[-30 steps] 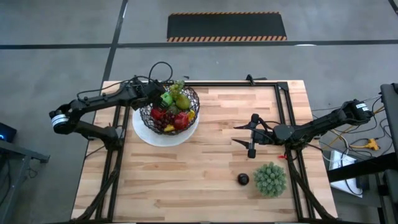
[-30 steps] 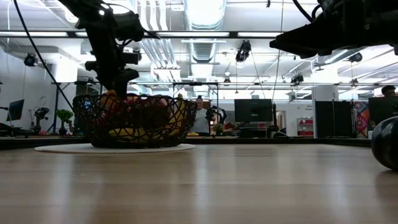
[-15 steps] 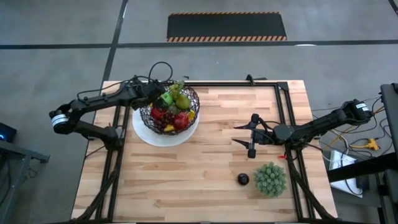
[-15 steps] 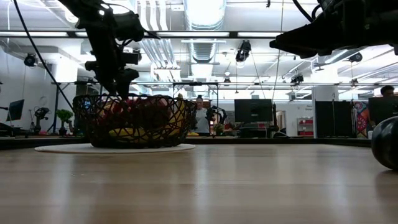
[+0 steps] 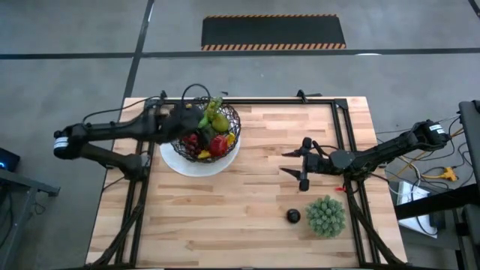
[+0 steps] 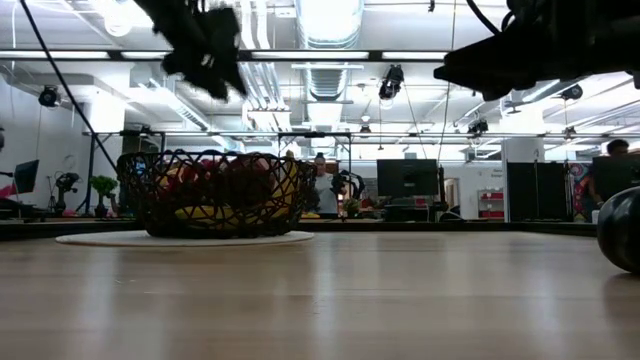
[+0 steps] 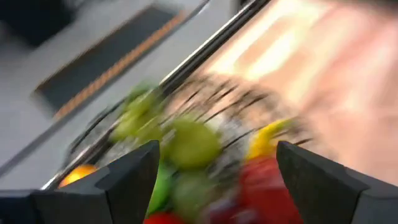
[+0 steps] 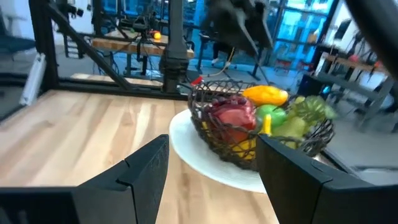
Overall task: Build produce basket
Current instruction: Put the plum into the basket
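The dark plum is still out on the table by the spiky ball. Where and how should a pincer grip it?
Across the middle of the plum, from straight above: it is round, sits alone on bare table, and only the spiky ball is near, to its side. The open right pincer is closest.

produce [image 5: 209, 133] held in basket [image 5: 231, 120] | basket set on plate [image 5: 196, 164], table's left rear | plum [image 5: 293, 216] just beside spiky ball [image 5: 325, 215], right front
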Robot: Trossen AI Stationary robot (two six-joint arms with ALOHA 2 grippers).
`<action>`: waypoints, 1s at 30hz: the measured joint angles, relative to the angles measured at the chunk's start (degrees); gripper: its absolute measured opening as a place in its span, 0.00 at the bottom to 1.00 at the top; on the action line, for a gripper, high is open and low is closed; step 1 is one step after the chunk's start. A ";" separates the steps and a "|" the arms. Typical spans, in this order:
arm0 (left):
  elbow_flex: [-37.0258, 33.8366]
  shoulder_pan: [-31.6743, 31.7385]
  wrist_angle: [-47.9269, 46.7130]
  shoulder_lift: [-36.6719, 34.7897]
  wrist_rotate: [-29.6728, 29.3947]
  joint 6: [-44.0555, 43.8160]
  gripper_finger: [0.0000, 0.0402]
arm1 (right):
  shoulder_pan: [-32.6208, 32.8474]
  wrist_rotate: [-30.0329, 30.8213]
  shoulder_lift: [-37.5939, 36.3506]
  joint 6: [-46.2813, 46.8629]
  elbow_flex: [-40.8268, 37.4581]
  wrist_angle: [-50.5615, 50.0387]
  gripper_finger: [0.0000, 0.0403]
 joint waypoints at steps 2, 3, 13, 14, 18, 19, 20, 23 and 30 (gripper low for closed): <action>-0.59 -4.76 5.10 -0.95 -0.39 1.20 0.76 | 0.30 -0.75 0.00 2.13 0.00 -0.12 0.56; -0.86 -7.11 7.54 -1.20 -0.47 2.15 0.76 | 0.58 -1.12 0.00 2.59 0.00 -0.10 0.56; -1.08 -23.18 26.22 2.41 -3.77 15.69 0.76 | 5.19 -1.06 0.73 6.54 10.81 -20.65 0.56; -1.08 -23.98 27.74 3.06 -3.81 16.37 0.76 | 5.83 -1.07 0.94 7.18 13.01 -24.80 0.56; -1.08 -25.99 29.91 5.18 -3.92 18.07 0.76 | 9.21 -1.33 1.79 11.42 20.25 -38.78 0.56; -1.08 -26.22 29.92 5.63 -3.93 18.14 0.76 | 10.10 -1.40 2.05 12.79 21.83 -41.93 0.56; -1.08 -26.38 30.06 6.01 -4.06 18.14 0.76 | 10.96 -1.38 2.41 14.28 23.19 -44.59 0.56; -1.10 -26.47 30.12 6.58 -4.16 18.04 0.76 | 13.39 -1.16 4.11 18.71 27.35 -51.49 0.56; -1.12 -26.47 30.17 6.62 -4.27 17.97 0.76 | 17.81 -1.51 12.32 26.52 36.05 -64.41 0.56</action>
